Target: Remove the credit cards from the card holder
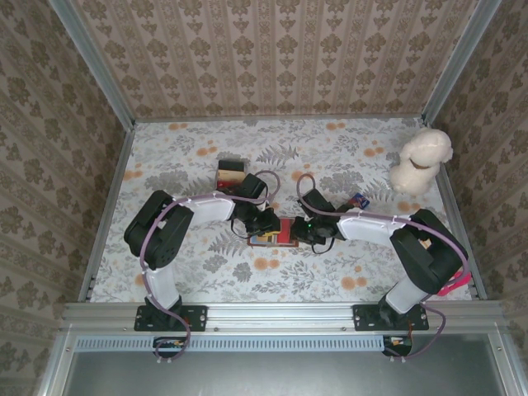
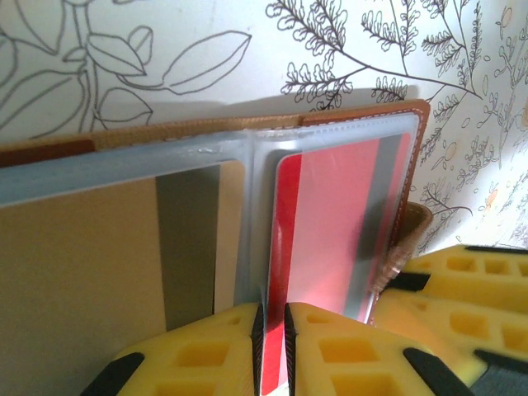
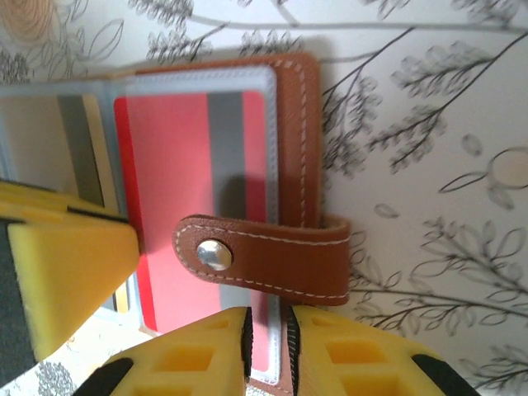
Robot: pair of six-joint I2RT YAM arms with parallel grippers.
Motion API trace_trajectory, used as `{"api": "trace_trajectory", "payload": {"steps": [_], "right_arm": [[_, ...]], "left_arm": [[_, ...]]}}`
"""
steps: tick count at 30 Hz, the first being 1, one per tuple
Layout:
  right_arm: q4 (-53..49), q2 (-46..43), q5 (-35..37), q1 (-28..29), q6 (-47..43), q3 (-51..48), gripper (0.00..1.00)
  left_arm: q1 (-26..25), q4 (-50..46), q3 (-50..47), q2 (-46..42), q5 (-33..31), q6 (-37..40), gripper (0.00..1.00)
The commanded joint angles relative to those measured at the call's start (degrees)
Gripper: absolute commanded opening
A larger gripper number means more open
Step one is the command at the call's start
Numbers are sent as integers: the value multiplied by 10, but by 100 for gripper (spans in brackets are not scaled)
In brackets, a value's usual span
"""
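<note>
Open card holder (image 3: pixel 290 124) on the desk (image 1: pixel 346 272), cards not yet out.
Our left tool (image 2: pixel 271 346) is part open at its clear sleeve, our right tool (image 3: pixel 268 351) at its rim; pulling, we may drag the holder with the red card (image 3: pixel 169 173) inside.

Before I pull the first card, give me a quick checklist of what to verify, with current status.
1. The brown leather card holder lies open: ok.
2. The left pincer is shut on the clear plastic sleeve beside the red, grey-striped card: not ok, still part open.
3. It grips the card itself, not just sleeve: not ok, not gripping yet.
4. The right pincer is shut on the holder's cover edge, steadying it: not ok, still part open.
5. The brown snap tab is clear of the red card: not ok, it lies across it.
6. The tan, dark-striped card is out: not ok, inside its sleeve.
</note>
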Motion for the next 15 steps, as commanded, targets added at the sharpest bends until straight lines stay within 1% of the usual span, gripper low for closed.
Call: {"api": "trace_trajectory", "payload": {"steps": [1, 8, 15], "right_arm": [[-15, 5, 14, 9, -7, 3, 22], [-13, 23, 18, 11, -5, 17, 20], [-12, 39, 14, 11, -6, 23, 18]], "left_arm": [[3, -33, -25, 34, -25, 4, 18], [4, -23, -30, 33, -15, 3, 18], [10, 30, -50, 26, 25, -15, 16]]}}
